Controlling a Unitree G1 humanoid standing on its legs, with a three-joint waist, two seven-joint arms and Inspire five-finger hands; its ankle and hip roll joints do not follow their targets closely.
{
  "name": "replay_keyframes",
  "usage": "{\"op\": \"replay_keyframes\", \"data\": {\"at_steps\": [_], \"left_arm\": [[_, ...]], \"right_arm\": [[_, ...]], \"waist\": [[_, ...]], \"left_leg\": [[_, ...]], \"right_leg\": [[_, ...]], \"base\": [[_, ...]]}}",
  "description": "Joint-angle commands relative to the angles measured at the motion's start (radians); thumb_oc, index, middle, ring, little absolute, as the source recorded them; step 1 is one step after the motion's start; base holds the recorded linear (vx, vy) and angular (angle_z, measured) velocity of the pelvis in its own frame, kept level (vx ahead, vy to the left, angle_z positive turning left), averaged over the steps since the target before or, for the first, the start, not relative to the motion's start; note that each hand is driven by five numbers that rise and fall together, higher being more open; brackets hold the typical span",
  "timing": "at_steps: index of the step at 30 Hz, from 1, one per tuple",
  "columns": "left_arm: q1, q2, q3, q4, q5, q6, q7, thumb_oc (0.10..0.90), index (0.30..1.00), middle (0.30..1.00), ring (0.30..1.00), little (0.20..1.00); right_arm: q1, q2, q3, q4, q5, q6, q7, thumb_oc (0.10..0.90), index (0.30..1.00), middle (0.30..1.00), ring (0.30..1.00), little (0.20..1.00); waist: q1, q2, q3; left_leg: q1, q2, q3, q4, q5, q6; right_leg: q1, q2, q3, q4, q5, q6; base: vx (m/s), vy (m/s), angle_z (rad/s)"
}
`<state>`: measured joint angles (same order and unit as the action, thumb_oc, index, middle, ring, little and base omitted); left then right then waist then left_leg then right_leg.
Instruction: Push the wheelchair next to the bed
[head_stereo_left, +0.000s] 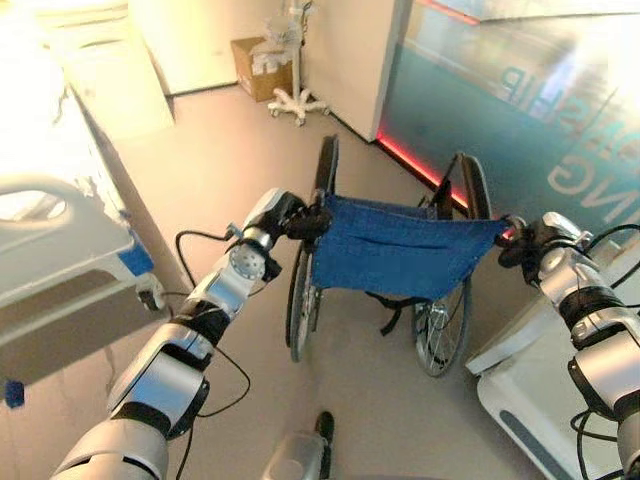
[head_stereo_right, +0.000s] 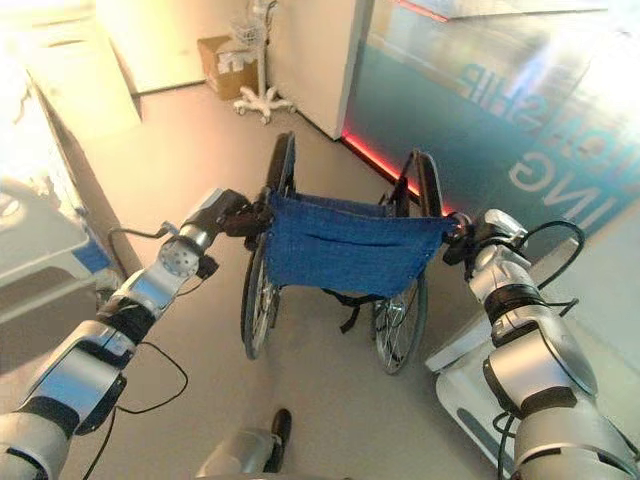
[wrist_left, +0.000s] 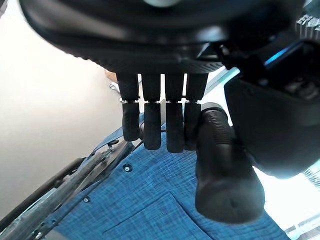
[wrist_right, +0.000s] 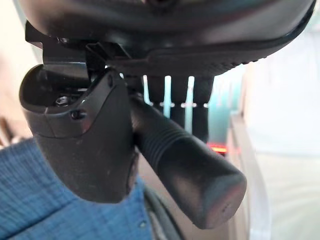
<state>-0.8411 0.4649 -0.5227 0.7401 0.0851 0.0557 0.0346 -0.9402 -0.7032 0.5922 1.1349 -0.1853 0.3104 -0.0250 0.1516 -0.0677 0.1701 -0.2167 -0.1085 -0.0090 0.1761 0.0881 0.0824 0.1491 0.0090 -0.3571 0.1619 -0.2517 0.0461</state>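
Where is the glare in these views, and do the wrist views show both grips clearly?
Head views: glare washes out the white hospital bed at left. Left wrist view: left hand curled round the black ribbed push handle, clear. Right wrist view: right hand on its handle, bright background.

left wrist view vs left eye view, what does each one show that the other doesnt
The left wrist view alone shows, from close up, the left hand with its fingers curled round the wheelchair's black push handle, and the rivets along the backrest edge.

The left eye view alone shows the whole wheelchair, its big wheels, the right hand at the other handle, the bed to the robot's left, a cardboard box and a wheeled stand.

Both show the blue fabric backrest and the pale floor.
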Motion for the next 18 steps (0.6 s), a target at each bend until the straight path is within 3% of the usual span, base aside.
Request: {"op": "replay_keyframes", "data": {"at_steps": [1, 4, 5, 7, 8, 12, 16, 17, 18], "left_arm": [[0.097, 0.081, -0.087, 0.062, 0.173, 0.031, -0.046, 0.4, 0.3, 0.3, 0.3, 0.3], [0.054, 0.1, -0.102, 0.066, 0.153, 0.019, -0.058, 0.4, 0.3, 0.3, 0.3, 0.3], [0.031, 0.106, -0.109, 0.07, 0.139, 0.014, -0.069, 0.4, 0.3, 0.3, 0.3, 0.3], [0.015, 0.116, -0.112, 0.071, 0.13, 0.012, -0.08, 0.4, 0.3, 0.3, 0.3, 0.3], [0.004, 0.123, -0.113, 0.068, 0.128, 0.008, -0.092, 0.4, 0.3, 0.3, 0.3, 0.3], [-0.006, 0.134, -0.119, 0.069, 0.13, 0.002, -0.104, 0.4, 0.3, 0.3, 0.3, 0.3], [-0.019, 0.144, -0.132, 0.069, 0.131, -0.006, -0.113, 0.4, 0.3, 0.3, 0.3, 0.3], [-0.024, 0.146, -0.144, 0.071, 0.135, -0.009, -0.112, 0.4, 0.3, 0.3, 0.3, 0.3], [-0.02, 0.144, -0.142, 0.07, 0.138, -0.008, -0.113, 0.4, 0.3, 0.3, 0.3, 0.3]], "right_arm": [[-0.164, 0.082, 0.132, -0.202, -0.128, -0.373, -0.001, 0.4, 0.3, 0.3, 0.3, 0.3], [-0.176, 0.077, 0.136, -0.212, -0.128, -0.359, -0.01, 0.4, 0.3, 0.3, 0.3, 0.3], [-0.18, 0.076, 0.14, -0.215, -0.128, -0.355, -0.012, 0.4, 0.3, 0.3, 0.3, 0.3], [-0.183, 0.071, 0.146, -0.228, -0.12, -0.346, -0.012, 0.4, 0.3, 0.3, 0.3, 0.3], [-0.182, 0.068, 0.148, -0.246, -0.116, -0.329, -0.011, 0.4, 0.3, 0.3, 0.3, 0.3], [-0.189, 0.06, 0.163, -0.301, -0.082, -0.274, 0.001, 0.4, 0.3, 0.3, 0.3, 0.3], [-0.2, 0.036, 0.18, -0.334, -0.036, -0.236, 0.005, 0.4, 0.3, 0.3, 0.3, 0.3], [-0.211, 0.022, 0.195, -0.345, -0.01, -0.218, 0.012, 0.4, 0.3, 0.3, 0.3, 0.3], [-0.213, 0.018, 0.192, -0.345, -0.009, -0.217, 0.022, 0.4, 0.3, 0.3, 0.3, 0.3]], "waist": [[0.113, -0.019, 0.085], [0.073, -0.01, 0.116], [0.055, -0.013, 0.128], [0.041, -0.016, 0.138], [0.03, -0.023, 0.144], [0.008, -0.046, 0.146], [-0.008, -0.06, 0.143], [-0.017, -0.056, 0.139], [-0.02, -0.056, 0.137]], "left_leg": [[0.0, -0.001, 0.021, 0.045, -0.13, -0.004], [0.022, 0.022, -0.034, 0.059, -0.153, -0.019], [0.029, 0.03, -0.05, 0.077, -0.178, -0.026], [0.037, 0.041, -0.059, 0.089, -0.2, -0.034], [0.043, 0.049, -0.076, 0.106, -0.226, -0.045], [0.063, 0.098, -0.112, 0.149, -0.293, -0.081], [0.067, 0.157, -0.155, 0.148, -0.311, -0.109], [0.062, 0.19, -0.175, 0.14, -0.298, -0.116], [0.062, 0.208, -0.174, 0.139, -0.288, -0.118]], "right_leg": [[-0.033, -0.085, 0.11, 0.085, 0.189, 0.064], [-0.117, -0.154, 0.175, 0.018, 0.228, 0.082], [-0.152, -0.202, 0.21, -0.022, 0.28, 0.096], [-0.177, -0.232, 0.236, -0.047, 0.321, 0.107], [-0.201, -0.262, 0.264, -0.081, 0.367, 0.12], [-0.249, -0.322, 0.298, -0.165, 0.434, 0.146], [-0.275, -0.317, 0.344, -0.146, 0.425, 0.156], [-0.291, -0.278, 0.357, -0.071, 0.361, 0.15], [-0.298, -0.271, 0.345, -0.042, 0.339, 0.15]], "base": [[0.15, -0.18, 0.15], [0.13, -0.248, 0.09], [0.13, -0.245, -0.03], [0.18, -0.304, -0.15], [0.21, -0.348, 0.03], [0.31, -0.521, 0.93], [0.25, -0.577, 0.49], [0.2, -0.513, 0.62], [0.28, -0.656, 0.69]]}}
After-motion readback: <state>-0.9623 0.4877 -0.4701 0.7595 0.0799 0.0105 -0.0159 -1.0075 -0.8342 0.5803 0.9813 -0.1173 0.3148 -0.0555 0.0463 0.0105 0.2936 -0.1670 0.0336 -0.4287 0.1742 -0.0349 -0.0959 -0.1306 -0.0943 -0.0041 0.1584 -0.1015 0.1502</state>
